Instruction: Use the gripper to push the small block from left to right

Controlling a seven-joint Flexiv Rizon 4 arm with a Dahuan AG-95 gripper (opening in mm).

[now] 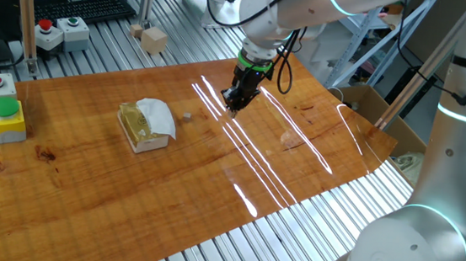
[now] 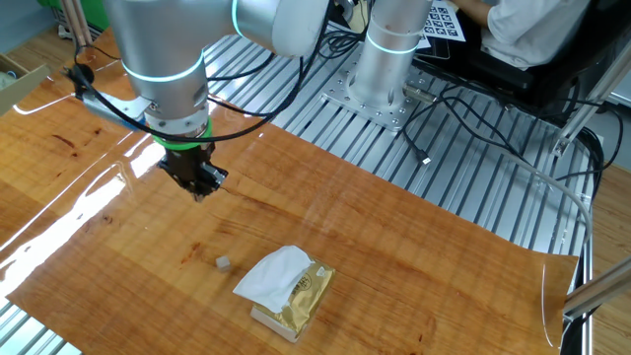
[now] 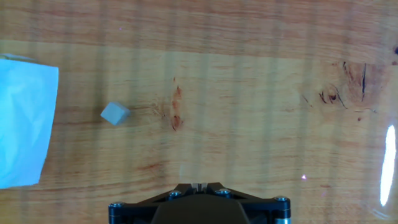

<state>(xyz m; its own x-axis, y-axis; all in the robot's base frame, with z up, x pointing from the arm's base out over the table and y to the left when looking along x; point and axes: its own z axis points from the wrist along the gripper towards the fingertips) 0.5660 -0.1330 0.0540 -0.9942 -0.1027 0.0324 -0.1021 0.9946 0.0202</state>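
Observation:
The small block point(image 1: 187, 115) is a tiny pale grey cube on the wooden table. It also shows in the other fixed view point(image 2: 223, 263) and at the left of the hand view point(image 3: 115, 113). My gripper point(image 1: 233, 105) hangs over the table with its green ring above, to the right of the block and apart from it. In the other fixed view the gripper point(image 2: 201, 192) stands above and behind the block. In the hand view the fingertips point(image 3: 199, 185) meet with no gap, so it is shut and empty.
A yellowish block draped with white cloth point(image 1: 146, 124) lies left of the small block, also in the other fixed view point(image 2: 286, 289). A yellow box with a green button point(image 1: 5, 116) and grey button boxes point(image 1: 60, 32) stand at the left. Larger wooden cubes point(image 1: 151, 38) sit at the back.

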